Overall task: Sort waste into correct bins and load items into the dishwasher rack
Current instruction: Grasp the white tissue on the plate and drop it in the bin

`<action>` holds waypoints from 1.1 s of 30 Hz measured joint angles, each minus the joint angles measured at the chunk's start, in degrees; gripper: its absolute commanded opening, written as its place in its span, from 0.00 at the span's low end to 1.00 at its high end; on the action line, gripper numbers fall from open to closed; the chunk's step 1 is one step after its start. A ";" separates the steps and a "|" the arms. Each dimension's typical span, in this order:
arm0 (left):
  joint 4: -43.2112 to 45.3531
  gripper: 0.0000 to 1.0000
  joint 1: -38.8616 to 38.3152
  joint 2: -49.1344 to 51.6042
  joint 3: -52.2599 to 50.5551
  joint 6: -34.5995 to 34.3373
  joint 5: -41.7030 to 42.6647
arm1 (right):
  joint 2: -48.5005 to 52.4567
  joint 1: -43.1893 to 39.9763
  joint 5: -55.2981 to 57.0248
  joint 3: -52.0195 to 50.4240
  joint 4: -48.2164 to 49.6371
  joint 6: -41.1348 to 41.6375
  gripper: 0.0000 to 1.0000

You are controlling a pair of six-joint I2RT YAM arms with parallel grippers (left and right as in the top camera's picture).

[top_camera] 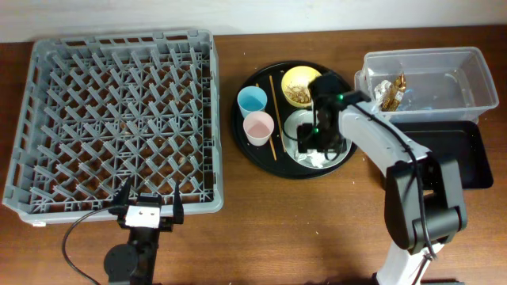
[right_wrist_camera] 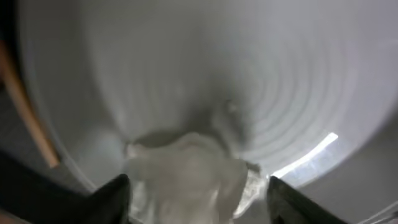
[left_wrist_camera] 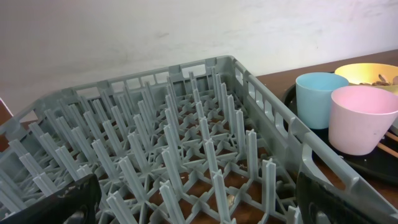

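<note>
White crumpled tissue paper lay on the pale grey plate, which sat on the round black tray. Light, soft and springy, it looked best pinched across its bulk. The right pincer pointed straight down over it, jaws parted on either side, not clearly squeezing. The left pincer hung wide open at the dishwasher rack edge.

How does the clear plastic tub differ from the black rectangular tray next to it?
The clear tub is see-through with tall walls; the black tray is opaque and shallow. The tub holds a gold-brown wrapper; the tray's visible part shows nothing. Both are rectangular, similar in footprint, and sit side by side.
</note>
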 measured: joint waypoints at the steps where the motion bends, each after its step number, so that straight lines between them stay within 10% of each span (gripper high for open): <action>1: 0.00 0.99 0.00 0.00 0.00 0.00 -0.02 | 0.00 -0.04 0.24 -1.81 1.86 0.22 0.48; 4: 0.00 0.99 0.00 0.00 0.00 0.00 0.00 | 0.00 -0.04 0.48 -2.49 3.67 0.70 0.04; 14: 0.00 0.99 0.00 0.00 0.00 0.00 0.00 | -3.80 -2.91 0.68 14.05 -11.47 0.72 0.04; 22: 0.00 0.99 0.00 0.00 0.00 0.00 0.00 | -8.20 -24.72 7.78 32.02 -8.98 3.61 0.05; 23: -0.02 0.99 0.00 0.00 0.00 0.00 -0.02 | -7.17 -25.44 8.13 32.02 -7.74 3.58 0.10; 26: 0.02 0.99 0.00 0.00 0.00 0.00 0.00 | -0.70 -27.34 9.01 31.95 -4.13 3.58 0.89; 33: 0.00 0.99 0.00 0.00 0.00 0.00 0.00 | 6.62 -27.32 7.82 31.34 -2.38 -0.42 0.88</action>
